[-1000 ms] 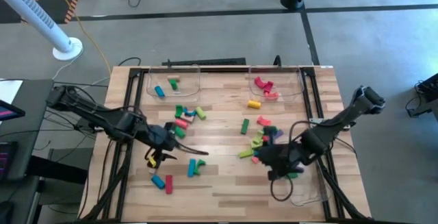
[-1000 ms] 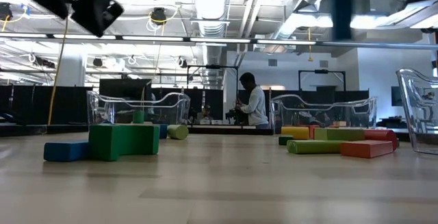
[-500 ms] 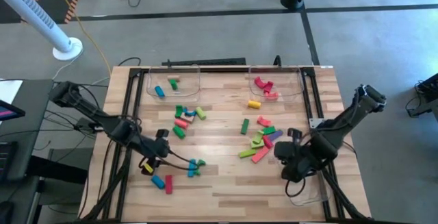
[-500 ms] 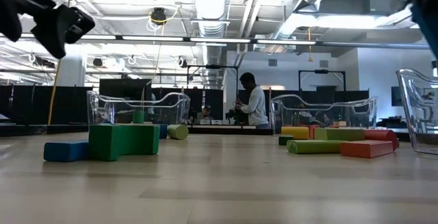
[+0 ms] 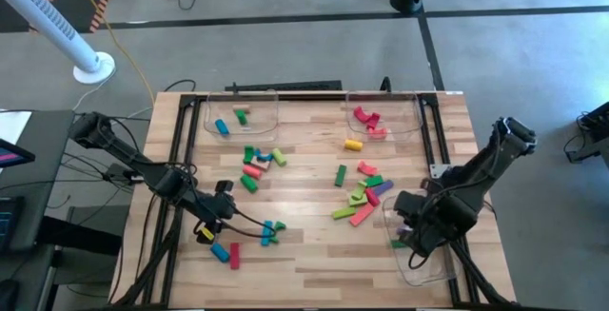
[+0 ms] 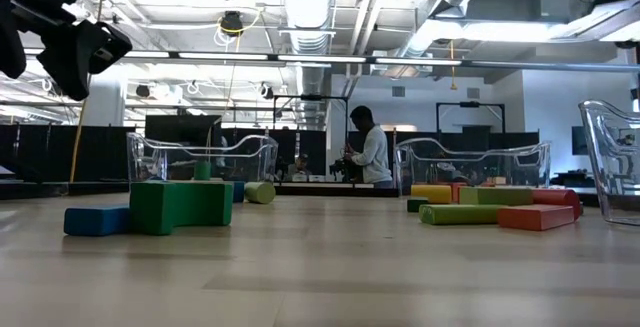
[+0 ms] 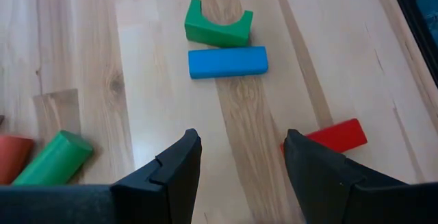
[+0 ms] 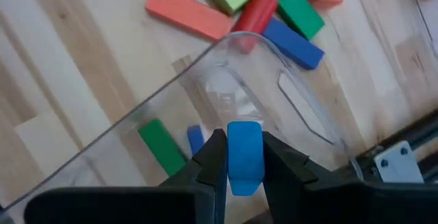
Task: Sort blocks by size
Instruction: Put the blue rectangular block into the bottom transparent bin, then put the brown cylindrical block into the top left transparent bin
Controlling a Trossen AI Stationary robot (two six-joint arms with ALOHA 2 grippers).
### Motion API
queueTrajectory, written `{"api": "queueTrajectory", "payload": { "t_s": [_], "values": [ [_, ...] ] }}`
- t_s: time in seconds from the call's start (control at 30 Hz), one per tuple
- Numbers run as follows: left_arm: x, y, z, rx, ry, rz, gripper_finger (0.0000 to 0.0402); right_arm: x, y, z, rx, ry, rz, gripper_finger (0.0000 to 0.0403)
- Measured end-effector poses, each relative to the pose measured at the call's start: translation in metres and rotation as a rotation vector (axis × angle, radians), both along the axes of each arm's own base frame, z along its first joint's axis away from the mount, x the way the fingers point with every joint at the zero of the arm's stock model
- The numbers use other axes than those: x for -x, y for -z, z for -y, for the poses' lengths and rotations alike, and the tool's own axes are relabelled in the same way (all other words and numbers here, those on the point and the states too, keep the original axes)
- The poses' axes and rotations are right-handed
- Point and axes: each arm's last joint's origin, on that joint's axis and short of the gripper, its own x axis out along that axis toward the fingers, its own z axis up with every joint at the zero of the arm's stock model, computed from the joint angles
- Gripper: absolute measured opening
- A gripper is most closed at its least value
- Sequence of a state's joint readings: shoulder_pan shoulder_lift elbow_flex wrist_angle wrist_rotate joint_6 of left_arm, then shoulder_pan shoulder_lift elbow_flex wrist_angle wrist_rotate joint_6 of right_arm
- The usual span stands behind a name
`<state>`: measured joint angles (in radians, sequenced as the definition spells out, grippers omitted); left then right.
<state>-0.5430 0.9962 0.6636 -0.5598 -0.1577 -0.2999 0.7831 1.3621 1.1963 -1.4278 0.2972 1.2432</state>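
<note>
Wooden planks make up the table (image 5: 304, 254), which is framed by dark rails and set on a grey floor; in the low view a person (image 6: 372, 153) is seen far back in the room. Two clear trays (image 5: 240, 111) are placed at the table's far edge, each with a few blocks inside, and a third clear tray (image 8: 226, 87) is set at the near right corner. The right gripper (image 8: 244, 157) is held above this near tray, its fingers clamped on a blue block (image 8: 244, 154); a green block (image 8: 161, 146) and another small blue piece are seen lying inside the tray beneath it. Just outside the tray's rim, a salmon bar (image 8: 188, 11), a red cylinder (image 8: 254, 14) and a long blue bar (image 8: 293, 43) are grouped together. The left gripper (image 7: 241, 161) is held over the near left part of the table with its fingers spread apart and nothing between them. Ahead of it, a blue bar (image 7: 227, 61) is seen touching a green arch piece (image 7: 217, 27), and a red block (image 7: 335, 135) lies beside one finger.
</note>
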Motion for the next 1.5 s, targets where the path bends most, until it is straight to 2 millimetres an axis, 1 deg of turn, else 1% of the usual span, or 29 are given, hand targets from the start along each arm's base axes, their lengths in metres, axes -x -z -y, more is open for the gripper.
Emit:
{"api": "queueTrajectory", "payload": {
  "t_s": [0.07,0.23,0.33,0.53,0.83,0.93,1.27,1.5],
  "values": [
    [0.000,0.000,0.000,0.000,0.000,0.000,0.0196,0.002,0.006,0.000,0.006,0.013,-0.017,0.0097],
    [0.000,0.000,0.000,-0.002,0.001,-0.001,0.0196,0.007,0.031,0.004,-0.004,0.029,-0.116,0.0097],
    [0.000,0.000,0.000,-0.003,0.002,-0.001,0.0196,0.009,0.044,0.005,0.001,0.030,-0.131,0.0097],
    [0.000,0.000,0.000,-0.004,0.002,-0.001,0.0196,0.008,0.062,0.008,-0.021,0.045,-0.133,0.0097],
    [0.000,0.000,0.000,-0.004,0.002,-0.001,0.0196,0.012,0.086,0.018,-0.062,0.103,-0.226,0.0104],
    [0.000,0.000,0.000,-0.004,0.002,-0.001,0.0196,0.012,0.089,0.018,-0.069,0.103,-0.228,0.0116],
    [0.000,0.000,0.000,-0.004,0.002,-0.001,0.0196,0.012,0.089,0.018,-0.072,0.102,-0.229,0.0165],
    [0.000,0.000,0.000,-0.003,0.001,-0.001,0.0196,0.013,0.089,0.019,-0.065,0.102,-0.236,0.0182]
  ]
}}
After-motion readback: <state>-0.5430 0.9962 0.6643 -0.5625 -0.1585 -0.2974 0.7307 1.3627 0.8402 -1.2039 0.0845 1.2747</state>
